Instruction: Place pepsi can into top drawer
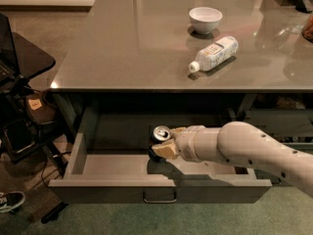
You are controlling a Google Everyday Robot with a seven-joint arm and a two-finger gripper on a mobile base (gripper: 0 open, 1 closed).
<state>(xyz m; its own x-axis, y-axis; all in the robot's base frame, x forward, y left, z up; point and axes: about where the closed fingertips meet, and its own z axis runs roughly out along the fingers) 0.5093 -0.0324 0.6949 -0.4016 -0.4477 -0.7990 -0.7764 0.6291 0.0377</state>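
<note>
**Desk:** Camera view, which step are you on?

**Operator:** I'm working the placing step. The drawer [116, 166] is standing pulled out under the table [127, 48]. I'm releasing the can [160, 133] inside the opening, above the drawer floor near the middle and towards the back. It's tilting, silver top facing the camera.

**Desk:** And the gripper?

**Operator:** The gripper [164, 142] is reaching in from the right on the arm [244, 148], fingers [166, 151] opening around the can's body. I can't tell whether the can's base is touching the floor.

**Desk:** Next move?

**Operator:** I'm judging it needs only to finish spreading the fingers and back out. The bottle [214, 53] and bowl [205, 18] are sitting on the tabletop, well apart.
</note>
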